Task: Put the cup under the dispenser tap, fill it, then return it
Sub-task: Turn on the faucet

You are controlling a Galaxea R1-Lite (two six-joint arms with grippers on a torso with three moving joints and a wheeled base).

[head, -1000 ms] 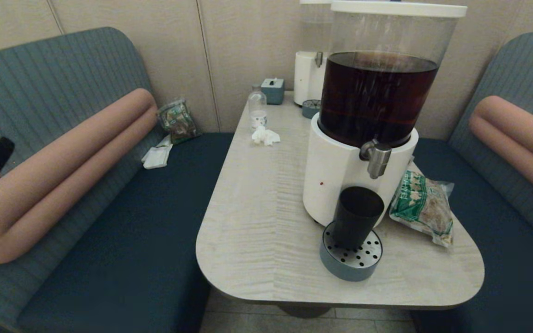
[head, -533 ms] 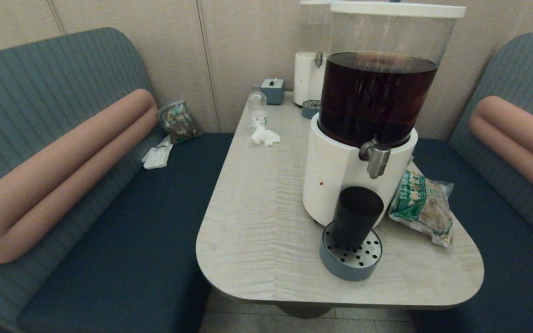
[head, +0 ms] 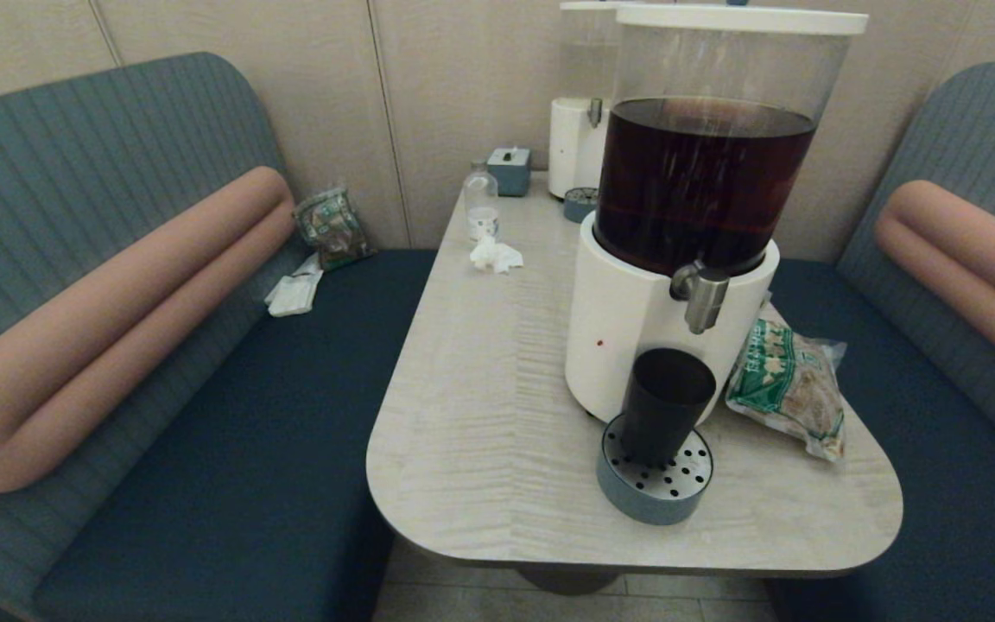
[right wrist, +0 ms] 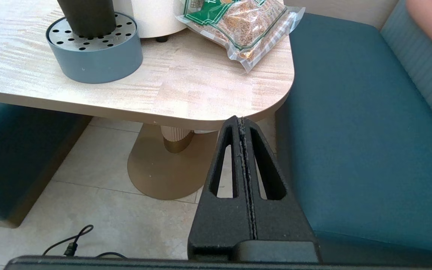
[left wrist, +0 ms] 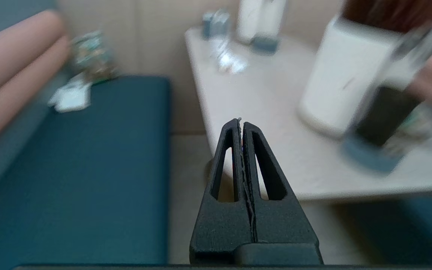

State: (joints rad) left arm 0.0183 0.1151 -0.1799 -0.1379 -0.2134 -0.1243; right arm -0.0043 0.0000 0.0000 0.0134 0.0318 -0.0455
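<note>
Head view shows neither arm; the cup (head: 666,402) stands on the drip tray (head: 655,488) beneath the dispenser tap (head: 702,294). Both wrist views show the left gripper (left wrist: 241,122) and right gripper (right wrist: 240,120) clenched empty, off the table (head: 480,415).

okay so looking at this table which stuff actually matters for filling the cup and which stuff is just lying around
For the job:
cup, standing on the drip tray
dispenser tap
dark-liquid dispenser
left gripper and right gripper, both shut, off the table

Lying about:
snack bag
small clear bottle
crumpled tissue
tissue box
clear-liquid dispenser
</note>
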